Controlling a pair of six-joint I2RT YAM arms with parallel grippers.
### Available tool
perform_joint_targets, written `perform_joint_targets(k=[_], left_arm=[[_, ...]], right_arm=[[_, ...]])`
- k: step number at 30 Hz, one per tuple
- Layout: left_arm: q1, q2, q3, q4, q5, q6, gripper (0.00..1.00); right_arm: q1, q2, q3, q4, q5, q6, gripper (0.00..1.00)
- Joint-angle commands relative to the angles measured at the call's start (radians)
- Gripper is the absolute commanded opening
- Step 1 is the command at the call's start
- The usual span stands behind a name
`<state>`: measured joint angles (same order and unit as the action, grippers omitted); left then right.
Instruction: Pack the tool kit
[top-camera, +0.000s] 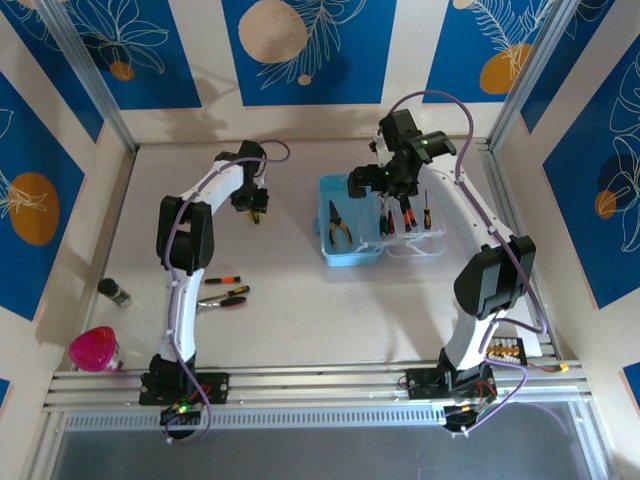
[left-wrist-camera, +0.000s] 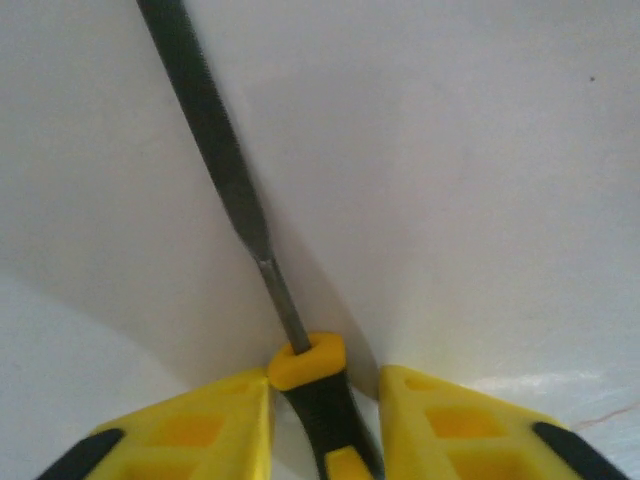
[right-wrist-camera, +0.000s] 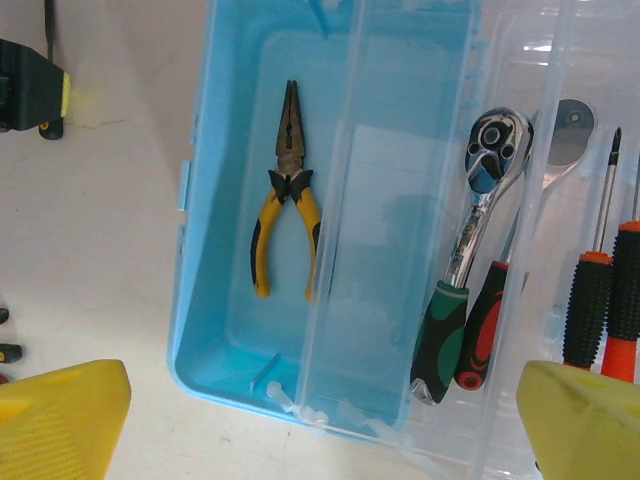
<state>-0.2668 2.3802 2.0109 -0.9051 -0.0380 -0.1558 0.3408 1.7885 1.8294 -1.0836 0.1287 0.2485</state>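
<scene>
Left wrist | left claw (left-wrist-camera: 325, 425) straddles file (left-wrist-camera: 213, 150) handle, grip unclear | right claw (right-wrist-camera: 320, 390) wide open above case (right-wrist-camera: 196, 200)

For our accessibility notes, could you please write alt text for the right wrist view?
An open light-blue case holds yellow-handled pliers; in the clear lid beside them lie a ratchet wrench and screwdrivers. The yellow fingers of the right gripper stand wide apart at the bottom corners.

Pink cup (top-camera: 93, 350) at the table's (top-camera: 300, 330) left edge; small dark bottle (top-camera: 114, 292) nearby.
</scene>
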Motion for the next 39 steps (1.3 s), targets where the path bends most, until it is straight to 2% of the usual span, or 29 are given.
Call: perform_joint_targets(k=[1, 6, 13, 16, 19, 23, 26, 32, 39], left_arm=[[-0.006, 0.081, 0.009, -0.031, 0.010, -0.006, 0.22], [-0.006, 0.077, 0.020, -0.051, 0.010, 0.002, 0.02], [-0.006, -0.031, -0.039, -0.053, 0.068, -0.004, 0.00], [-0.006, -0.132, -0.088, -0.020, 0.181, -0.033, 0.00], [-0.008, -0.234, -0.140, 0.061, 0.385, -0.106, 0.00], [-0.020, -0.352, -0.227, 0.247, 0.628, -0.252, 0.00], [-0.042, -0.420, -0.283, 0.404, 0.762, -0.354, 0.00], [-0.128, -0.470, -0.332, 0.658, 0.921, -0.497, 0.00], [-0.195, -0.458, -0.369, 0.817, 0.977, -0.578, 0.00]], right_arm=[[-0.015, -0.035, -0.051, 0.022, -0.047, -0.008, 0.99], [-0.023, -0.055, -0.089, 0.044, -0.060, -0.004, 0.99], [-0.025, -0.095, -0.119, 0.057, -0.076, -0.007, 0.99], [-0.028, -0.123, -0.145, 0.077, -0.113, -0.005, 0.99], [-0.025, -0.156, -0.183, 0.128, -0.191, -0.006, 0.99], [-0.013, -0.195, -0.247, 0.233, -0.306, 0.022, 0.99], [-0.004, -0.199, -0.281, 0.312, -0.370, 0.069, 0.99], [0.003, -0.158, -0.276, 0.466, -0.450, 0.207, 0.91], [0.007, -0.106, -0.223, 0.556, -0.464, 0.290, 0.77]])
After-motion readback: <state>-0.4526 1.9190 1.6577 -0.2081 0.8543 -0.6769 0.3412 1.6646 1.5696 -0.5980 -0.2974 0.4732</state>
